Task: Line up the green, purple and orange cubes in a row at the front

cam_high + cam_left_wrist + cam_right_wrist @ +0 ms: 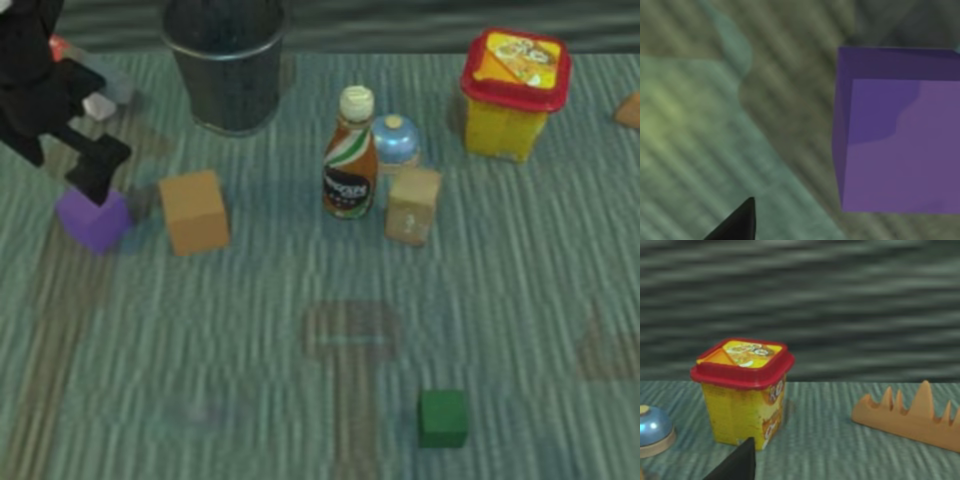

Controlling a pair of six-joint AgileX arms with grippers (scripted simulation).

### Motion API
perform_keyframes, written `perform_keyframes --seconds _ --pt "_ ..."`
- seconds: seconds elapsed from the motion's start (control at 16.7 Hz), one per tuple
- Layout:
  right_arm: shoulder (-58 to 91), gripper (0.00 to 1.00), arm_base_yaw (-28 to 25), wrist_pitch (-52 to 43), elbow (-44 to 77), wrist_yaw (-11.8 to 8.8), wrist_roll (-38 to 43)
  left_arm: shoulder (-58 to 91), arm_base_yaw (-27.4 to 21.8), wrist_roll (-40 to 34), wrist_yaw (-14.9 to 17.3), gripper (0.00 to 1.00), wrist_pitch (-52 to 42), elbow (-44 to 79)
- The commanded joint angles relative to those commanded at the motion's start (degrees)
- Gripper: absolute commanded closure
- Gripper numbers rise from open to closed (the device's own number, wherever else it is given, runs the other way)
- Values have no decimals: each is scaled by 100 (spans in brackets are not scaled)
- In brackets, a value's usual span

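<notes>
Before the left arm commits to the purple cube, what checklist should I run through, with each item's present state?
1. Left tool over the purple cube: ok, it sits at the cube's back edge.
2. Tool open or shut: cannot tell.
3. Purple cube apart from the orange cube: ok, a gap shows.
4. Front of the table free for a row: ok, only the green cube sits there.
5. Bottle and bucket out of the likely path forward: ok.
6. Right arm: not seen from above; its camera faces the yellow tub.

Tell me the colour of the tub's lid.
Red rim with a yellow printed top; the tub shows best in the right wrist view.
</notes>
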State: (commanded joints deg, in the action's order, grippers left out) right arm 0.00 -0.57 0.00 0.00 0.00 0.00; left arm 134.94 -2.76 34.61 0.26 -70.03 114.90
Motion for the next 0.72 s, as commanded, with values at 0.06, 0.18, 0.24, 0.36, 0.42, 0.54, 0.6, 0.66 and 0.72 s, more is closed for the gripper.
perform_keyframes --seconds 0.06,0.18,0.24,0.36,0.42,0.54,0.6,0.66,0.72 --pt "0 0 0 0 0 0 0 45 -8 6 1 0 133 -99" --pt "0 0 0 0 0 0 0 173 -12 8 3 0 540 -360" --pt "0 0 0 0 0 0 0 250 -11 6 4 0 785 -508" --pt "0 0 0 0 0 0 0 401 -13 6 6 0 1247 -794" --pt "0 0 0 0 0 0 0 463 -14 7 6 0 1410 -907" --pt "0 0 0 0 0 0 0 528 -14 8 7 0 1557 -1021" --pt "0 0 0 0 0 0 0 528 -14 8 7 0 1558 -1022" --pt "0 0 0 0 0 0 0 528 -14 8 7 0 1558 -1022" --pt "0 0 0 0 0 0 0 528 -14 8 7 0 1558 -1022"
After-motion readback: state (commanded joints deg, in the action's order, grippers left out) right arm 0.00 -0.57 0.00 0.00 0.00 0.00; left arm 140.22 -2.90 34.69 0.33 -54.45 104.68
